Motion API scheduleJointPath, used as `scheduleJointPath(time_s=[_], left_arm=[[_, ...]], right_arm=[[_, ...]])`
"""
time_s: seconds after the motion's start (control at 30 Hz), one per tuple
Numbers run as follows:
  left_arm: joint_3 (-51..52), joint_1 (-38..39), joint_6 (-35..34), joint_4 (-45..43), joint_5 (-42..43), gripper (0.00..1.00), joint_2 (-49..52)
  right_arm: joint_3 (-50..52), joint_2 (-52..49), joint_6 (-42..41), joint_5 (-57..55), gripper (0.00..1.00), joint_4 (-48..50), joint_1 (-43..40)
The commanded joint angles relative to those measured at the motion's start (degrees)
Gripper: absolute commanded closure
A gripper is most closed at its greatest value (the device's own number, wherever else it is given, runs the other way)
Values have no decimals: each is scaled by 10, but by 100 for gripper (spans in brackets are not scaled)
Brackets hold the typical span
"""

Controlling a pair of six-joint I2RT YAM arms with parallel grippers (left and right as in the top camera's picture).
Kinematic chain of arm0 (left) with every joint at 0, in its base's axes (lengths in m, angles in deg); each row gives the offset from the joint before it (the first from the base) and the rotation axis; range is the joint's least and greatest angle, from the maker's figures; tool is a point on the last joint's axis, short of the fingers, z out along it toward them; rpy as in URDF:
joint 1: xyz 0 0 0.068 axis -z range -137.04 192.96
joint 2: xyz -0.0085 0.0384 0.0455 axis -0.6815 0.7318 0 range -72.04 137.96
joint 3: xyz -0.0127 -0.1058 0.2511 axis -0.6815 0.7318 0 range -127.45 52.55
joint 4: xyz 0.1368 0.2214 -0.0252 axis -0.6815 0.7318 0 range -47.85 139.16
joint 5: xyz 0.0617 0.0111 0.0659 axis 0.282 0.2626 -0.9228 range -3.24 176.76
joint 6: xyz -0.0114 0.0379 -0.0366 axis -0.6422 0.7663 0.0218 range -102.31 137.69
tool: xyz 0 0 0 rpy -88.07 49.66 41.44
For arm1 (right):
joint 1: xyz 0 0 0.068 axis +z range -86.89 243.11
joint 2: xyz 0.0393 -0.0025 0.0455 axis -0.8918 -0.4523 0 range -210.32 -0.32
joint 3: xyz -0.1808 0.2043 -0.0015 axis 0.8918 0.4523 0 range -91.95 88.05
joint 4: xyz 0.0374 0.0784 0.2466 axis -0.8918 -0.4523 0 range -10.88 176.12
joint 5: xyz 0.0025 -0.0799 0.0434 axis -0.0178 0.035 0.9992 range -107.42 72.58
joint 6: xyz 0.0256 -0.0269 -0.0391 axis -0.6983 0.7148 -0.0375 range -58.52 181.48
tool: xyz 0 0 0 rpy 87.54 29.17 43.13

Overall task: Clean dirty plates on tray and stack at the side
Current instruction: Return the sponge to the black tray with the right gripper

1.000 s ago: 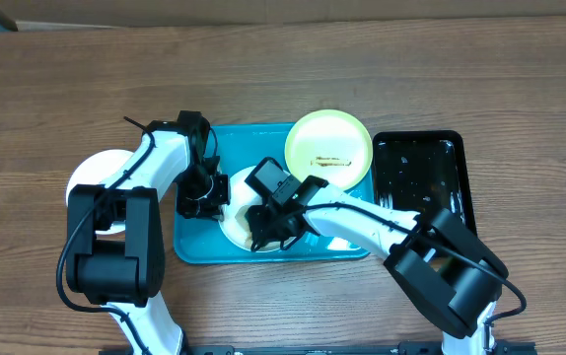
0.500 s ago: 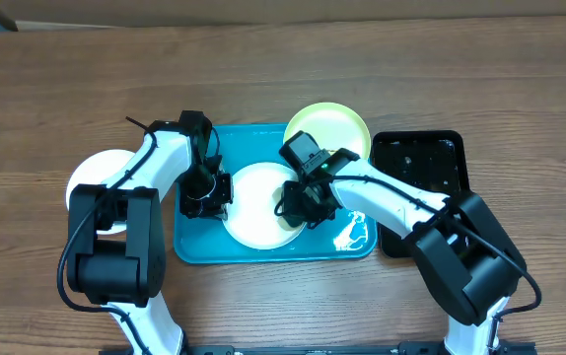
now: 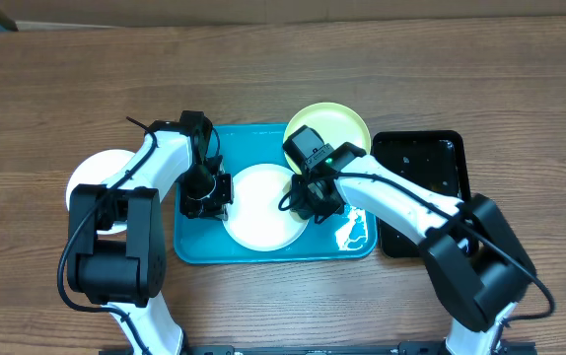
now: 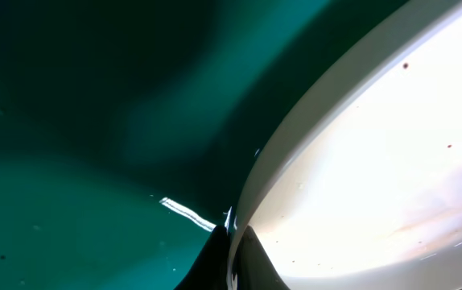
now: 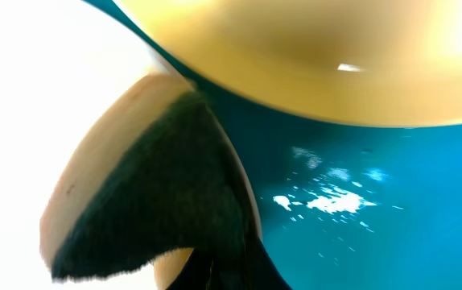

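I'm pinching the white plate's [image 3: 258, 209] rim with the left gripper [image 3: 205, 204], the right gripper [image 3: 311, 202] clenching the sponge [image 5: 150, 197]; a hard wipe could skid it across the wet tray [image 3: 196, 245].

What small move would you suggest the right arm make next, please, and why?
Probably lift the sponge clear of the white plate. Overhead, that plate shows no smear, the right gripper sits at its right rim, and the left gripper is at its left rim, seemingly holding it steady on the tray.
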Motion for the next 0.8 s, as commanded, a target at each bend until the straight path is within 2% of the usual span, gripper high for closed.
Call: scheduleJointPath(time_s=[0.0,0.33,0.43,0.53,0.67,0.77], left_arm=[[12,-1,0,6,-51,96,8],[4,-1,0,6,-52,96,-13],[-6,-1,-5,12,-59,96,-32],[-33,-1,-25,40,-112,96,-68],[-69,-1,-25,90,-142,96,-112],[-95,-1,-25,119,-148,96,-128]], right_arm=[[-5,50,-6,-63,96,-10,-16],[-5,147,14,-70,96,-75,-49],[-5,161,14,-95,96,-118,-89],[-4,162,61,-109,96,-168,-153],[-3,162,104,-109,96,-203,-227],[-3,162,104,-108,96,-216,-258]])
